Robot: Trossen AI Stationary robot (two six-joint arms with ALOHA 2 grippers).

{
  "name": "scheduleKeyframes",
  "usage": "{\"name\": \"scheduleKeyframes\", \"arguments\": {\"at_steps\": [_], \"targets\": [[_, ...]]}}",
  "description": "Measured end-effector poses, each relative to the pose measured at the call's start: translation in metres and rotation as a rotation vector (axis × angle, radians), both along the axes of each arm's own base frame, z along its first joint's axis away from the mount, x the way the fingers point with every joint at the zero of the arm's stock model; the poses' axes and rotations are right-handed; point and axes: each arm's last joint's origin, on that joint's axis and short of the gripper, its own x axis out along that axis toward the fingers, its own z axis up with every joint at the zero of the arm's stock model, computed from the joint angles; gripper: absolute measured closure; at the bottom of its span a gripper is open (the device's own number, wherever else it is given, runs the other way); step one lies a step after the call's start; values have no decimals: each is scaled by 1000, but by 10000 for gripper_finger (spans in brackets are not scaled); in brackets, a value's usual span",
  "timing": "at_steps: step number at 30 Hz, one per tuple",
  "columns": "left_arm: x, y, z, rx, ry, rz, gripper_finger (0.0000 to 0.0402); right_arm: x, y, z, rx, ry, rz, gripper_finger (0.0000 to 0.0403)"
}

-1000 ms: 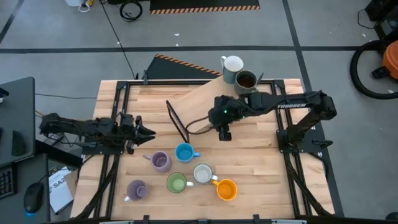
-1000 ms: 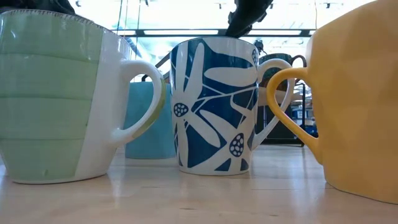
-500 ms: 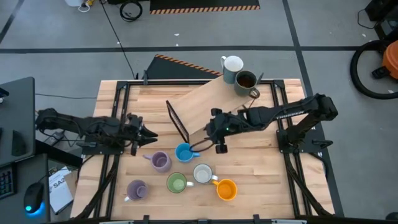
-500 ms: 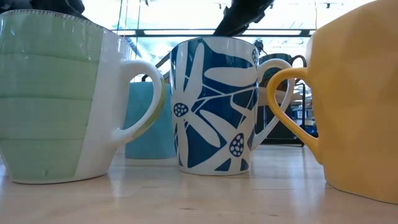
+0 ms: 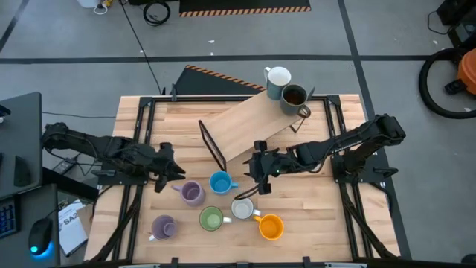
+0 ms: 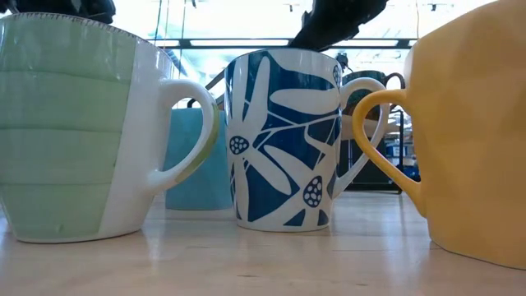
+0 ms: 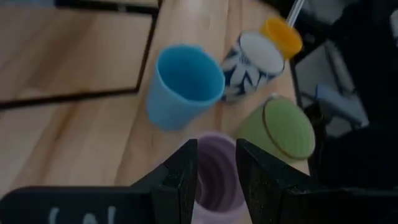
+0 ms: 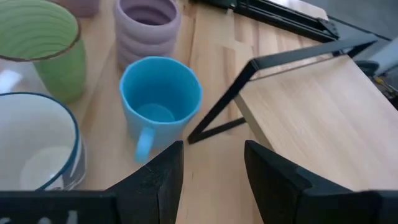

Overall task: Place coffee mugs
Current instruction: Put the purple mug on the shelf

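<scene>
Six coffee mugs stand near the front edge: blue [image 5: 219, 182], two lilac [image 5: 192, 193] [image 5: 163, 226], green [image 5: 211, 219], white with blue flowers [image 5: 242, 208] and orange [image 5: 271, 226]. A white mug [image 5: 278, 77] and a dark grey-green mug [image 5: 294, 97] stand at the far end of a wooden board [image 5: 249, 123]. My left gripper [image 5: 176, 173] is open and slants down just left of the nearer lilac mug [image 7: 214, 180]. My right gripper [image 5: 256, 181] is open, to the right of the blue mug [image 8: 160, 99] and above the table. Neither holds anything.
A black wire frame [image 5: 212, 145] props up the slanted board [image 8: 311, 118] at mid table. In the low view the green mug [image 6: 74, 131], flowered mug [image 6: 283, 140] and orange mug [image 6: 468, 131] fill the foreground. Bare wood lies right of the mugs.
My right gripper has come down toward the table's near edge and left, from beside the board to a spot beside the blue mug. My left gripper has tipped downward and its tip has shifted toward the near edge, closer to the lilac mug. No mug has moved.
</scene>
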Motion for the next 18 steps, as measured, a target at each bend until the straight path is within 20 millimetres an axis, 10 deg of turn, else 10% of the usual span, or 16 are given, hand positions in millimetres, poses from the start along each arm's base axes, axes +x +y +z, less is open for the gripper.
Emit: {"name": "scheduleKeyframes", "arguments": {"at_steps": [18], "targets": [[20,-28,13,-76,418,39,285,-3,6,0,-51,-24,-85,227]]}}
